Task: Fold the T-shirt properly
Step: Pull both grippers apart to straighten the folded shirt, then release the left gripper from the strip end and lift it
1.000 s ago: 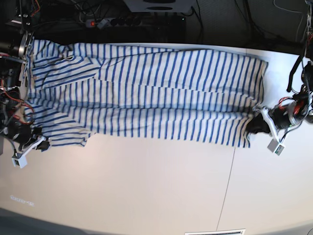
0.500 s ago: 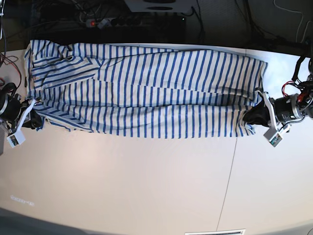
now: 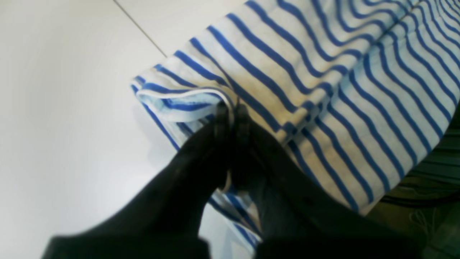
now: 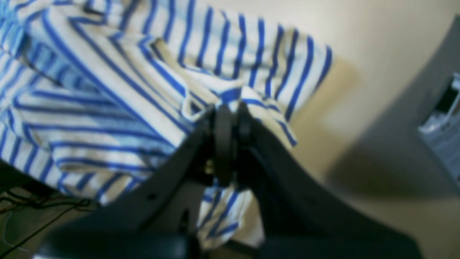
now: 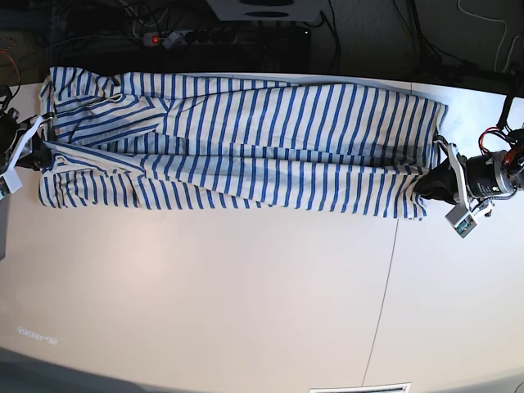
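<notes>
A: Start at the left gripper (image 3: pixel 231 109). How do the jaws stand?

B: Pressed together on the shirt (image 3: pixel 323 82). In the left wrist view the two black fingers (image 3: pixel 220 118) meet with a thin fold of striped cloth caught between them, right at a hem edge that curls over in pale blue and white.

A: And the right gripper (image 4: pixel 230 111)?

B: The same. Its fingers are closed on a bunched bit of fabric, with more cloth hanging loose beneath them. That view is blurred, so which part of the shirt it grips I cannot tell for sure.

A: Where do they sit in the base view?

B: The left gripper (image 5: pixel 431 187) is at that view's right end of the shirt (image 5: pixel 246 139), the right gripper (image 5: pixel 42 155) at its left end. Both are at the cloth's edges, well apart.

A: How does the shirt lie?

B: Stretched long across the far half of the table (image 5: pixel 246 295), stripes running across its width. Its near edge has been brought over, so a folded layer lies along the length, with a rumpled flap near the right gripper. The far edge sits close to the table's back rim.

A: Anything else?

B: A seam (image 5: pixel 383 286) crosses the tabletop from the shirt's edge by the left gripper toward the front. Cables (image 5: pixel 205 33) lie in the dark behind the table.
</notes>
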Tool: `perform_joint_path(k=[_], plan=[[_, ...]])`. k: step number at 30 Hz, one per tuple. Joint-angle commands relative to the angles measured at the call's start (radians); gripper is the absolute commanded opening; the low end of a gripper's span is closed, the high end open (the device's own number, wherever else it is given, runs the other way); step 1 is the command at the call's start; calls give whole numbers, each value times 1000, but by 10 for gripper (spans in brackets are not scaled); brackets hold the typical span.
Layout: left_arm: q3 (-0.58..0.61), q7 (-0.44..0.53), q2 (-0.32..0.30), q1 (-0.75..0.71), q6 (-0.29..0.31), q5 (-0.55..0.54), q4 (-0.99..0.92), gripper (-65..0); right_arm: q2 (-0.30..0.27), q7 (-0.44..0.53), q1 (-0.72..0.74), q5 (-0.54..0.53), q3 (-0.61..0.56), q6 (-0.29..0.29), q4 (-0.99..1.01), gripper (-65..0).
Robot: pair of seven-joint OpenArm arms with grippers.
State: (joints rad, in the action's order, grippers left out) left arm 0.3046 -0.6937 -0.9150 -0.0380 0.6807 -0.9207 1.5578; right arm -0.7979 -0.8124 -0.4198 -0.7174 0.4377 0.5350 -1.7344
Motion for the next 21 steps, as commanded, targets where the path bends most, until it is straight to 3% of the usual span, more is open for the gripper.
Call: perform_joint_path(k=[1,7,9,11,12,14,21], plan=[[-13,1,-25,14,17,-14,13,-650,-26,14,6,-5,18,71,-10,-650],[-13,-66,-24,13,17,-32,13,-639,-11,8,7,-5,18,71,13,-650],[-13,-67,-25,13,17,-23,13,-533,-8,13,10,5,18,66,25,-650],[-13,-66,-24,13,17,4,13,-455,-2,27,10,25,18,63,31,-474],[-13,-65,-24,14,17,21,13,-447,1,31,10,27,18,63,32,-384],[-14,-66,-24,16,-30,48,13,-447,3,50,10,25,18,63,32,-289],[-124,-93,-24,15,-102,88,30,-448,3,64,76,-13,19,63,31,-288]])
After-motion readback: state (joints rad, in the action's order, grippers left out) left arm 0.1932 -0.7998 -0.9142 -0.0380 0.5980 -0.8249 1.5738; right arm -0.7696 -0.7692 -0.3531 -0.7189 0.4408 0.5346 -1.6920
